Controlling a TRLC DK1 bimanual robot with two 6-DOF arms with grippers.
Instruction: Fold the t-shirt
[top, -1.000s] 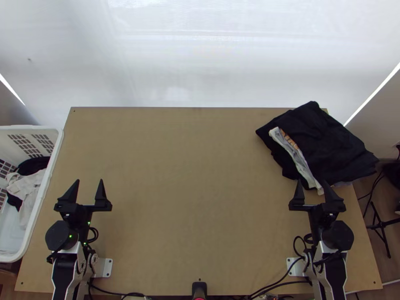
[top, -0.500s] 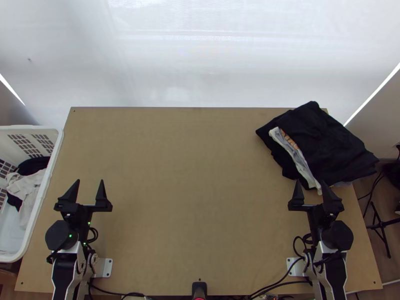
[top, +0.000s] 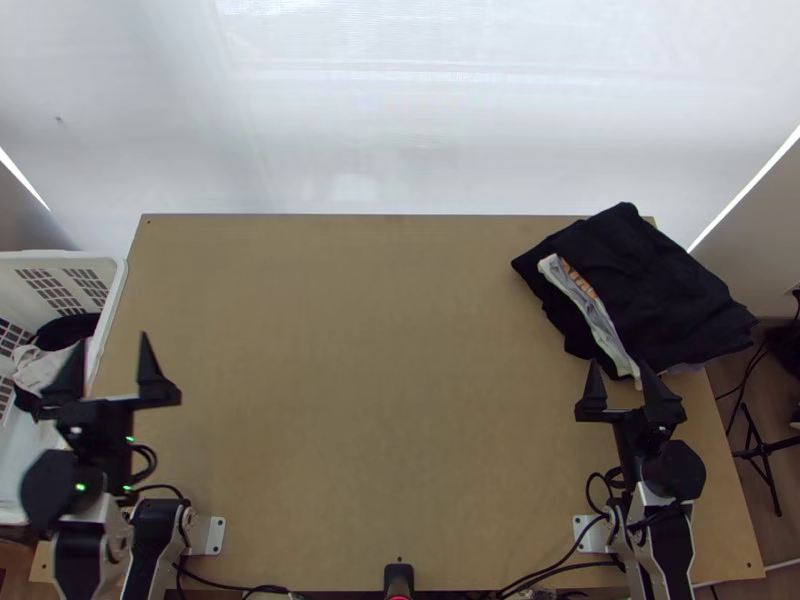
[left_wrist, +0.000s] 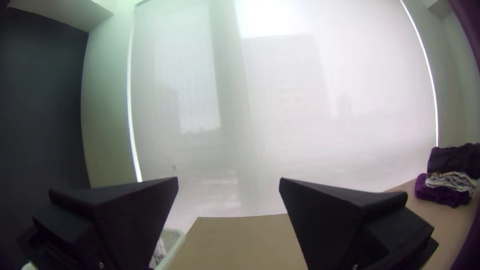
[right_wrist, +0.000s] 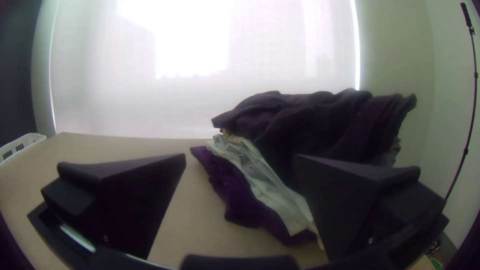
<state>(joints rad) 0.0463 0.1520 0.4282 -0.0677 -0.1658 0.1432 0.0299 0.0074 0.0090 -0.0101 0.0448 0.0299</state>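
Note:
My left gripper (top: 114, 340) stands open at the table's left side, close to the white basket's inner rim, with nothing between its fingers; the left wrist view shows the same gripper (left_wrist: 229, 180) spread wide. My right gripper (top: 618, 366) is open at the near edge of a cloth stack, and in the right wrist view this gripper (right_wrist: 240, 157) has its fingers wide apart. Dark folded cloths (top: 650, 280) lie stacked at the back right, a light grey-white one (top: 592, 312) showing between them. In the basket, a pale cloth (top: 42, 368) and a dark cloth (top: 68, 330) lie bunched.
The white basket (top: 118, 290) stands at the table's left edge. Bare wood of the table (top: 370, 380) stretches between the arms. Black cables (top: 560, 566) run along the near edge, and a white blind (top: 400, 120) hangs behind the table.
My left gripper has moved left and a little up the picture, from over the table to beside and partly over the basket's rim. The right gripper has barely shifted; the cloth stack lies unchanged.

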